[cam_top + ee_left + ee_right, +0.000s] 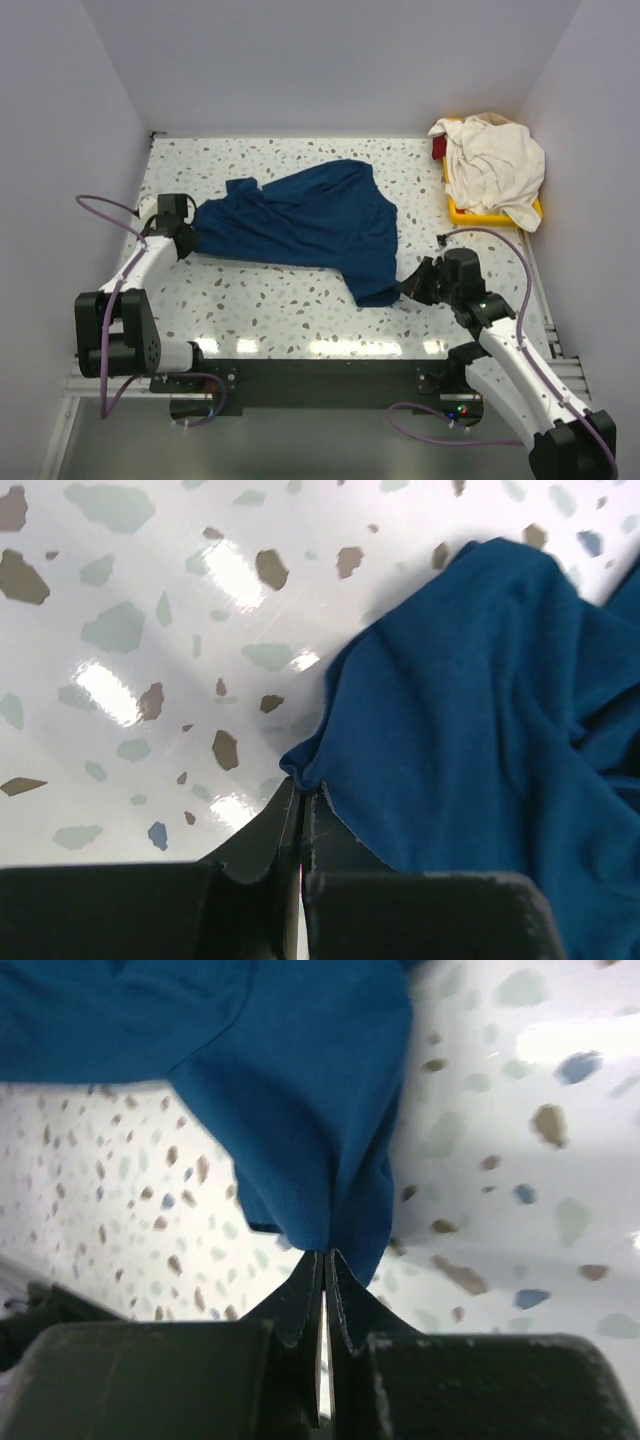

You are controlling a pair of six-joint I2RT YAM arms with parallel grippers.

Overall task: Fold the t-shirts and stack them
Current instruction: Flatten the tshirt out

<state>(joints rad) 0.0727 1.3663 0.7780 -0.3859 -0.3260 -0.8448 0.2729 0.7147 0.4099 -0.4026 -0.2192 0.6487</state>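
Grippers both clamped on navy t-shirt [300, 225], lying rumpled mid-table [250, 300], stretched left to right. Shirt's left edge pinched by left gripper [302, 798], low at table surface. Near-right corner pinched by right gripper [323, 1260], cloth bunched at fingertips. Far right corner: cream t-shirt [493, 165] heaped on yellow tray [468, 212], well apart from navy one.

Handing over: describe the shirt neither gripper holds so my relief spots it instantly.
At the far right corner of the speckled table sits a yellow tray. The cream white t-shirt is heaped on it, bunched, unlike the navy blue t-shirt spread mid-table.
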